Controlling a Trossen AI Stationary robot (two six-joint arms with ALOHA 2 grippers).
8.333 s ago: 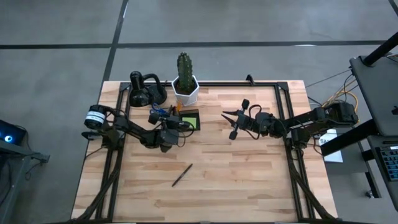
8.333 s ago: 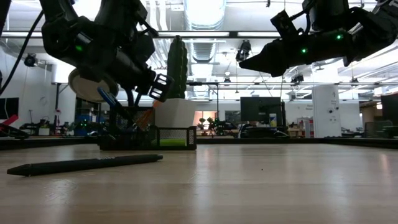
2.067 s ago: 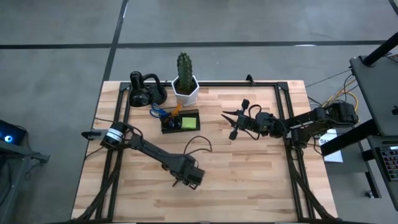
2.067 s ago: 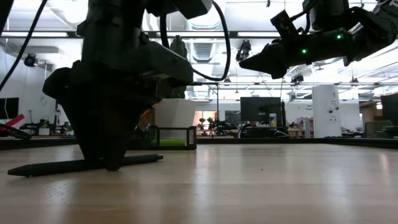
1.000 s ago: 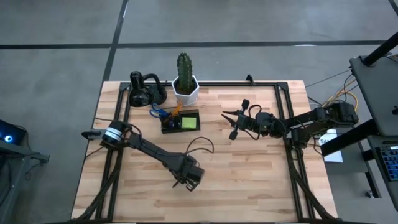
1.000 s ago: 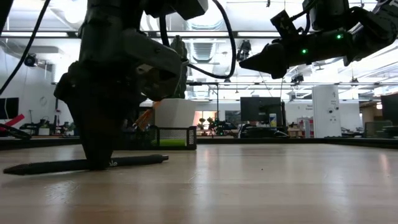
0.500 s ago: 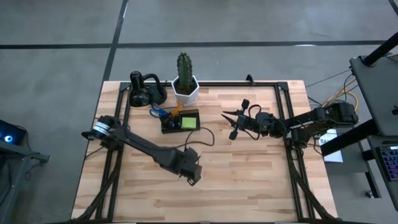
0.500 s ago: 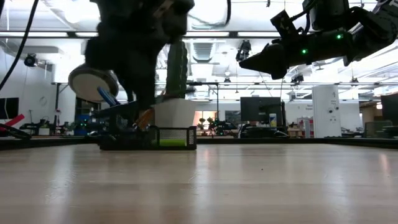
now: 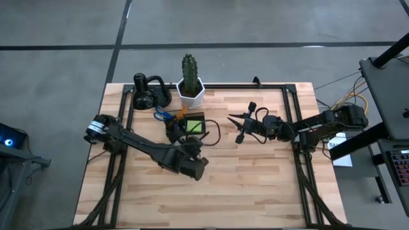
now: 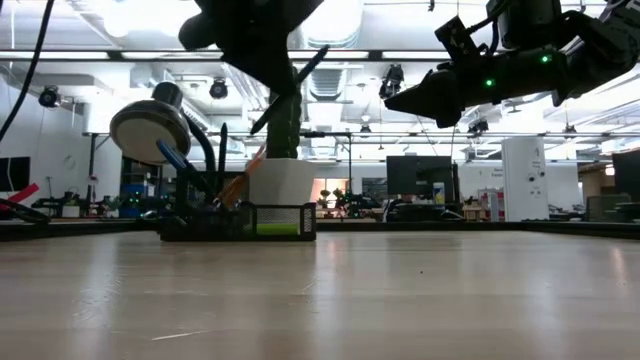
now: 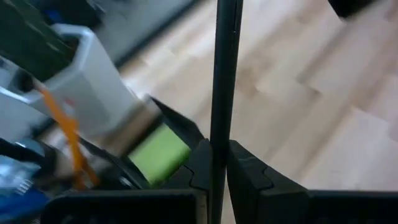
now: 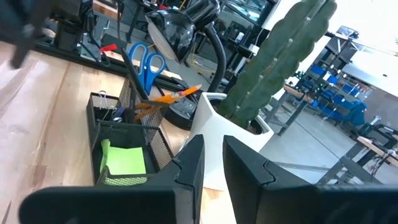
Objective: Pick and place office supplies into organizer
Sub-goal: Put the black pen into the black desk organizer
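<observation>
My left gripper [image 9: 185,150] is off the table, just near of the organizer [image 9: 189,124], and is shut on a black pen [image 10: 292,86]. The organizer is a dark mesh box [image 10: 240,220] that stands on the table in front of the white cactus pot [image 9: 190,91]. It holds a lime-green sticky pad [image 12: 122,158], blue-handled scissors [image 12: 147,67] and orange pencils [image 12: 168,98]. In the left wrist view the pen [image 11: 221,87] runs past the green pad [image 11: 159,153]. My right gripper [image 9: 232,117] waits shut in the air, right of the organizer. My left gripper pinches the black pen between its two fingers [image 11: 200,169], about mid-length [image 11: 217,144]. The fingers lie across the shaft. The pen is lifted clear of the table and sits tilted in the low view, its upper end [image 10: 322,50] higher than the cactus pot.
A black rounded looped gadget [image 9: 148,92] sits at the far left corner beside the cactus pot. A black frame rail [image 9: 255,86] runs along the far edge. Bare wood [image 9: 243,185] fills the near half of the table.
My left gripper, shut on the pen, has risen from the table and moved toward the far edge and the organizer. The pen lay flat on the wood a second ago. It is now lifted clear and tilted, high above the table.
</observation>
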